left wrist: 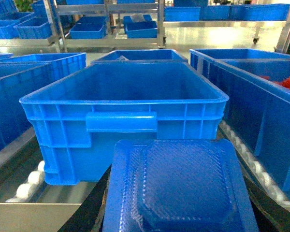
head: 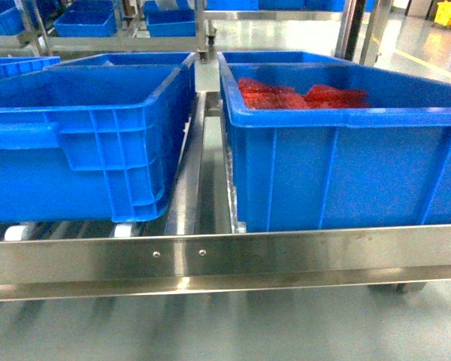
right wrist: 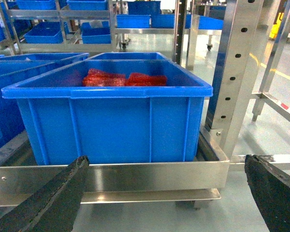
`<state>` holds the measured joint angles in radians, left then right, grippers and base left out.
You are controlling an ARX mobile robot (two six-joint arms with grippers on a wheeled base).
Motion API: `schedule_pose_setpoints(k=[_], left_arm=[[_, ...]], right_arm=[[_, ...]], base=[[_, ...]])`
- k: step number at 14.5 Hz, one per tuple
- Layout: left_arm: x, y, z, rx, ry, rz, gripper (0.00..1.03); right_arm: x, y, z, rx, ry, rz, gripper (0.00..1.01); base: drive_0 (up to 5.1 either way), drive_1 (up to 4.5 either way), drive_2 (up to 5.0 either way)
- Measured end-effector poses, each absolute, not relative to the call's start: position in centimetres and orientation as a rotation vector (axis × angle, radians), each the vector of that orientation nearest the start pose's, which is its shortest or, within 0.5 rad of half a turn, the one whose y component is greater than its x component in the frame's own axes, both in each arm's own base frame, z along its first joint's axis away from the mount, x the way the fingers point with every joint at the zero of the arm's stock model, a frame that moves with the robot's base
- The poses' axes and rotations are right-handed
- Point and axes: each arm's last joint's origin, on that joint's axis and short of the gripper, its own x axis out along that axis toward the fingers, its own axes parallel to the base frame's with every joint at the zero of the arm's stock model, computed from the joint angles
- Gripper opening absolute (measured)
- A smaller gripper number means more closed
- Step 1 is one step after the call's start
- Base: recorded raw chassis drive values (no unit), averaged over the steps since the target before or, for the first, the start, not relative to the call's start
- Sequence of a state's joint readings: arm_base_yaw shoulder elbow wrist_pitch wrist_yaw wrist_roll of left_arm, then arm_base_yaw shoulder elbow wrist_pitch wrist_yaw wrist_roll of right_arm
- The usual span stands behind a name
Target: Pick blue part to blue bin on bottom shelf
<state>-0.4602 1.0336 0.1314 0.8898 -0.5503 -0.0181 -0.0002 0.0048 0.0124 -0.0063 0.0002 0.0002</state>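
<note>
The blue part (left wrist: 181, 186), a flat square plastic piece with a ribbed raised centre, fills the lower left wrist view. My left gripper (left wrist: 181, 205) is shut on it, and its dark fingers (left wrist: 89, 212) show at the part's sides. Just beyond it stands an empty blue bin (left wrist: 125, 104) on the bottom shelf, whose white rollers (left wrist: 31, 181) show beside the bin. From the head camera this bin (head: 83, 128) sits left, behind the riveted front rail (head: 225, 259); neither gripper shows there. My right gripper (right wrist: 166, 164) is open and empty, facing the rail (right wrist: 135, 176).
A second blue bin (head: 338, 143) holding red parts (head: 301, 96) stands on the right of the shelf, parted by a steel dividing rail (head: 188, 188). A perforated steel upright (right wrist: 237, 72) stands at the shelf's right end. More blue bins (left wrist: 92, 29) sit on racks behind.
</note>
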Motion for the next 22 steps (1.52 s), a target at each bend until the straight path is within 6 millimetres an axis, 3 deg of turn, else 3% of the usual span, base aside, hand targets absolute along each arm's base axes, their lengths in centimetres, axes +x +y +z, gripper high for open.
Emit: schedule_pose_setpoints(k=[14,22], left_arm=[[16.46,-6.47,17.47,-0.015,0.005,0.09,0.44],[16.48,-6.47,17.4,-0.012,0.01,0.091,0.44]], right_arm=[[9.72,0.0,16.71,0.0,-0.005,0.0,0.98],[9.72,0.0,16.69,0.0,-0.002,0.0,0.98]], base=[[0.0,4.29,-4.4],[0.0,0.31,-0.3]])
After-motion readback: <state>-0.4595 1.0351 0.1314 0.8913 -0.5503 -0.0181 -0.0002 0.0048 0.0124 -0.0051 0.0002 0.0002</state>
